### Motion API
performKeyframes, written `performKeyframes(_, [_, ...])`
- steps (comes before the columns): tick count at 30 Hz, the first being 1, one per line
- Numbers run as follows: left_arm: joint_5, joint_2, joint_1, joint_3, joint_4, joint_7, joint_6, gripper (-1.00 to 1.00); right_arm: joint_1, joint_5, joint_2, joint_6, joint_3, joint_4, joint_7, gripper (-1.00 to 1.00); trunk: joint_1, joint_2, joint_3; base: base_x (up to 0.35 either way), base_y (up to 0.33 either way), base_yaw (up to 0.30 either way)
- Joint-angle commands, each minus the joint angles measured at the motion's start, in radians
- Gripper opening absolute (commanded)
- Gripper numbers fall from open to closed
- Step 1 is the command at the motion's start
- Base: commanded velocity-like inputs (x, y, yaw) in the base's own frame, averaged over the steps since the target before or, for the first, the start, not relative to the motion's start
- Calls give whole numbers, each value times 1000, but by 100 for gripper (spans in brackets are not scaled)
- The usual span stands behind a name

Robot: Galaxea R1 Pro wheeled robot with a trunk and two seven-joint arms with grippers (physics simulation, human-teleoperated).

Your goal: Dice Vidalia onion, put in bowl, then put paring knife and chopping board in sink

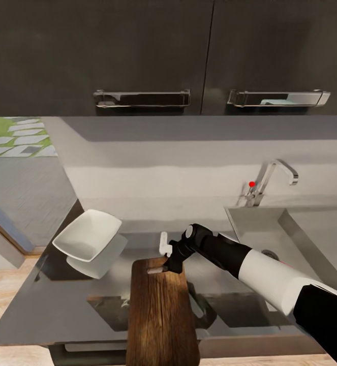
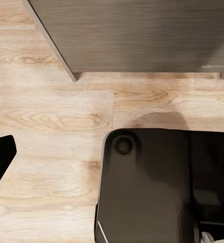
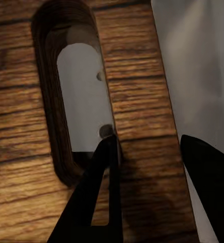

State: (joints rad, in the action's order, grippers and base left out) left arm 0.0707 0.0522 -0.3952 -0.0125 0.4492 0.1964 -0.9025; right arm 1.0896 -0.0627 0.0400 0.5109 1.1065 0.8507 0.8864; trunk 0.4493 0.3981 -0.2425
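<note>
**Right gripper straddles the board's handle end**

The chopping board [image 1: 161,315], dark brown wood grain with an oval slot [image 3: 84,96], lies on the countertop [image 1: 61,305] at 6 o'clock. The right gripper [image 3: 147,152] has one finger in the slot and one beyond the edge, its fingers spread and not yet clamped. The white bowl [image 1: 88,235] sits at 10 o'clock, the sink [image 1: 310,239] at 3 o'clock.

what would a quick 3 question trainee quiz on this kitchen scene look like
1. True or false: the right pincer is at the slotted end of the chopping board.
2. Which side of the board is the bowl on in the head view: A left, B right?
3. Where does the paring knife lie?

Key:
1. True; one finger reaches into the handle slot, the other sits past the board's end.
2. A.
3. On the countertop, just beyond the board's far end.
</note>
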Motion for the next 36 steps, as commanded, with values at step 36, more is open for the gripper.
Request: performKeyframes(36, [6,0,0,-1,-9,9,0,100,1,-6,10,3,-3,2,3,-100,1,2,55,0,0,0])
